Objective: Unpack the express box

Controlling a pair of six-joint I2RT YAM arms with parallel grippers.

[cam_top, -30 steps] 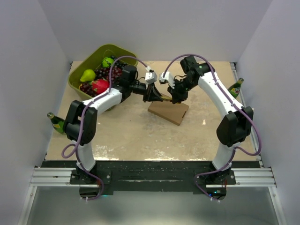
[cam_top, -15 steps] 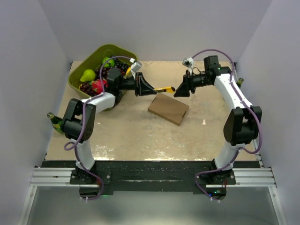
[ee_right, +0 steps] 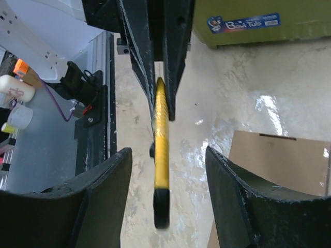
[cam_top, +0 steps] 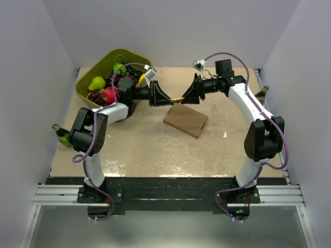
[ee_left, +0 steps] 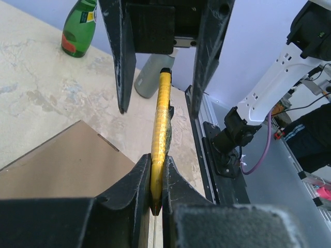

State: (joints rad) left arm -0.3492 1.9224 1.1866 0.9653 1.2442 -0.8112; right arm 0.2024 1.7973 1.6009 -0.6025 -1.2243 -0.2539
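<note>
— Express box (cam_top: 186, 120): where does it lie?

— Flat on the table (cam_top: 145, 147), near the middle and turned at a slant, between my two arms. My grippers meet in the air above its far edge, so the box sits just on the near side of them, toward my bases.

— What is in your left gripper (cam_top: 169, 99)?

— A slim yellow cutter (cam_top: 178, 98), pinched tight at one end and held level, its other end toward my right arm. In the left wrist view the box's brown top fills the lower left, under and beside the cutter.

— And your right gripper (cam_top: 187, 97)?

— Spread wide. One finger stands on each side of the cutter's black-tipped end, and the right wrist view shows a gap on both sides, so neither finger touches it. In that view a corner of the box shows at the lower right, below the cutter.

— Anything else on the table?

— An olive-green fruit tub (cam_top: 84, 86) in the far left corner, well apart from the box, and a green bottle (cam_top: 260, 96) at the right edge.
</note>
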